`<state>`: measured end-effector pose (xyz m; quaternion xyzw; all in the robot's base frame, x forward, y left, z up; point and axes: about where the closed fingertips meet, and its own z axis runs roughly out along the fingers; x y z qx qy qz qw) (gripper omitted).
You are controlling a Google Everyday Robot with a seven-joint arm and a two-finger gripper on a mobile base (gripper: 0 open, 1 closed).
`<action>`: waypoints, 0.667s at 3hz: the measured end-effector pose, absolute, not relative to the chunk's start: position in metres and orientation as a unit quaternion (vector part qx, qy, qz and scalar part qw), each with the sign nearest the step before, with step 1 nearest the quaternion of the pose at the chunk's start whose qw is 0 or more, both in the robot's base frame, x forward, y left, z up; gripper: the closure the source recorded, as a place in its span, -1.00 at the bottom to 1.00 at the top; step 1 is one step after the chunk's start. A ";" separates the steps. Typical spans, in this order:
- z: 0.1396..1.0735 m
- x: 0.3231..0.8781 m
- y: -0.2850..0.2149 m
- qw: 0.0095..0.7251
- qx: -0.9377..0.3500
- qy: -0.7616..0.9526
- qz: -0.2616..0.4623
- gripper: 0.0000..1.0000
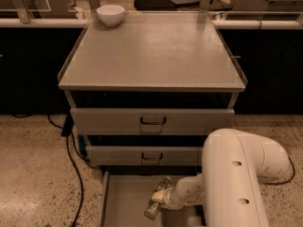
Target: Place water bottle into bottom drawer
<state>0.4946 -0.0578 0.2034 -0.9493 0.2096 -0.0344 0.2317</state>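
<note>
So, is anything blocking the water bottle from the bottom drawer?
Nothing visible does. The gripper holds the water bottle tilted over the pulled-out bottom drawer, low at the front of the cabinet, and the grey floor beneath the bottle shows bare.

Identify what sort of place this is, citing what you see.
Probably an office or lab workspace: a grey metal drawer cabinet, speckled floor with a black cable, counters behind. The gripper holds the water bottle in the open bottom drawer.

Clear water bottle (pixel 152 209) tilted, apparently gripped by jaws, low over grey floor of open bottom drawer (pixel 124 203).
</note>
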 end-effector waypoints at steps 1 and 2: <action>0.164 0.505 -0.069 0.215 -0.953 0.209 -0.040 1.00; 0.107 0.491 -0.068 0.243 -0.953 0.183 -0.020 1.00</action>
